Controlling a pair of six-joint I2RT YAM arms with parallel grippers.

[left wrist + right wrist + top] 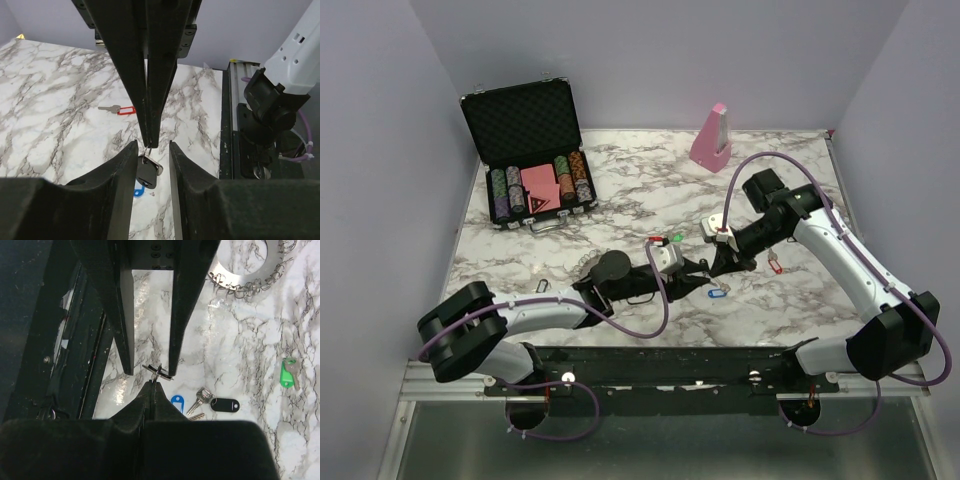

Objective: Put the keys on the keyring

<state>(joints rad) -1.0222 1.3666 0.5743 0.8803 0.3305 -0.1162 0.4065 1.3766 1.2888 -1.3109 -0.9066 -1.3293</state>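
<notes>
A key with a black tag (146,175) hangs from its small split ring. My right gripper (152,384) is shut on that ring, and the tag (159,371) shows edge-on just past its tips. My left gripper (153,146) is open, its two fingers (185,340) on either side of the hanging tag. The two grippers meet at mid-table (710,266). On the marble lie a second black-tagged key (224,404), a blue tag (176,401), a green key (288,372) and a red key (120,109). The toothed grey keyring (231,274) lies flat beyond them, mostly hidden under the left arm in the top view.
An open black case of poker chips (535,190) stands at the back left. A pink wedge block (712,135) is at the back, right of centre. Walls close in three sides. A metal rail (660,380) carries the arm bases along the near edge.
</notes>
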